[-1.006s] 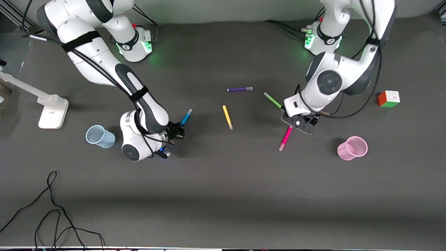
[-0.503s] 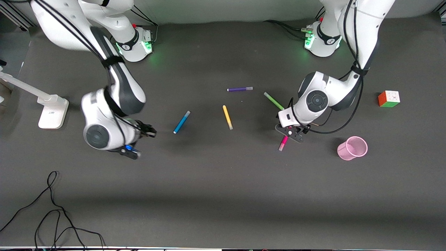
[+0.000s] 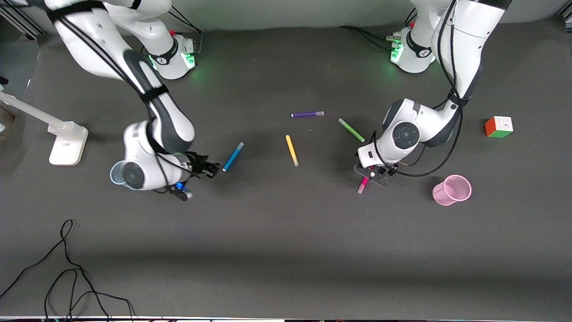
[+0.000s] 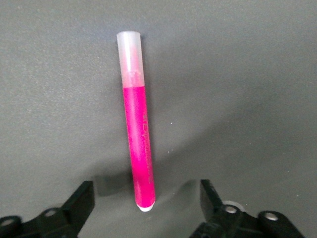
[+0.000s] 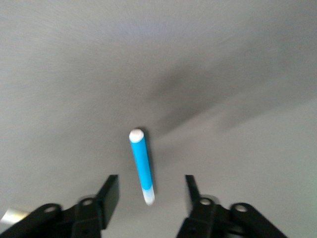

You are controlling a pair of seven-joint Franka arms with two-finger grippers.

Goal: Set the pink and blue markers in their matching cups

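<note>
While both markers lie on the surface: nothing is delivered yet
Changed: right tool (image 3: 210, 169) has swung back to the blue marker (image 3: 233, 156) at mid-frame, open, empty; left tool (image 3: 373, 176) has dropped over the pink marker (image 3: 361, 185), open, empty
Meaning: both grasps pending
Wrist views only: each marker's end sits between spread fingers

Purple marker (image 3: 308, 114); yellow marker (image 3: 292, 150); green marker (image 3: 351, 129); cube (image 3: 498, 126).

A dark grey matte table (image 3: 286, 250) fills the scene under soft, even light. A pale wall strip (image 3: 290, 13) runs along its upper edge. A loose black cable (image 3: 67, 268) curls near the front camera.
</note>
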